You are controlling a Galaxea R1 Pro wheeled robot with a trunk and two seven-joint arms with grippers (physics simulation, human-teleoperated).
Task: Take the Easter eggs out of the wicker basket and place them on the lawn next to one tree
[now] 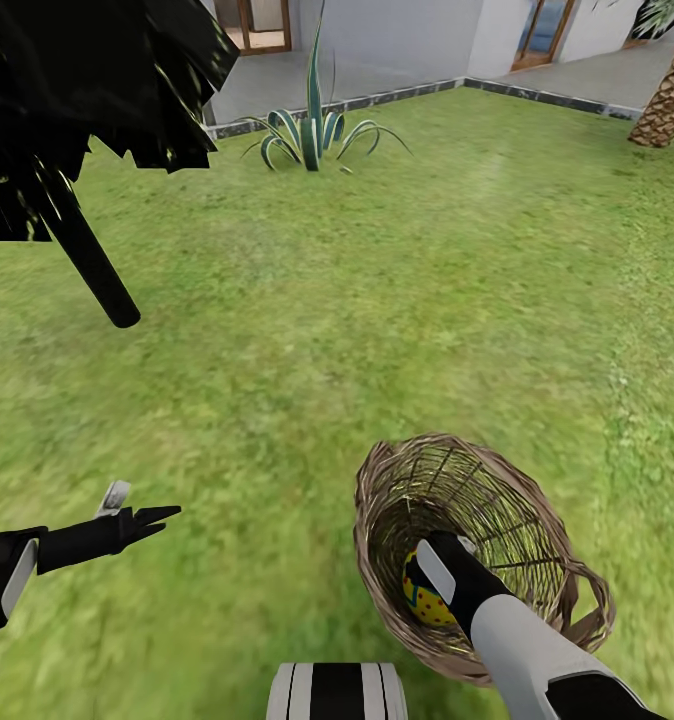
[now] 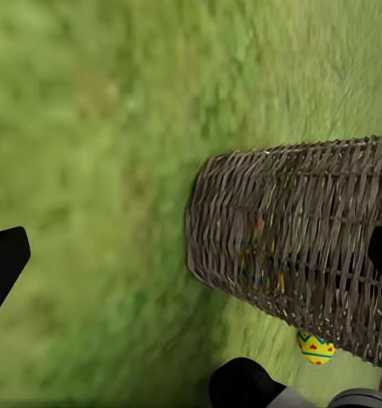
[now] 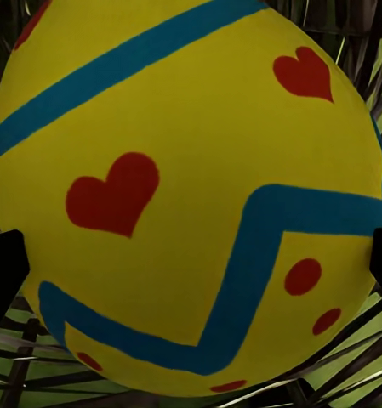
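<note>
The wicker basket (image 1: 537,520) sits tilted on the lawn (image 1: 377,300) at the lower right. My right gripper (image 1: 439,572) reaches down inside it and stands open. Its black fingertips (image 3: 3,276) flank a yellow Easter egg (image 3: 182,178) with red hearts and blue zigzag bands, also seen in the basket (image 1: 424,598). The left wrist view shows the basket's woven side (image 2: 310,229) with coloured egg shapes behind the weave. Another egg (image 2: 316,347) sits at the wall's lower edge; I cannot tell if it is inside or outside. My left gripper (image 1: 147,517) hangs open over the grass left of the basket.
A thin-poled, all-black thatched parasol stands at the upper left. A spiky green plant (image 1: 312,135) grows by the paved edge at the back. A scaly palm trunk (image 1: 667,100) rises at the upper right. Open grass lies between them.
</note>
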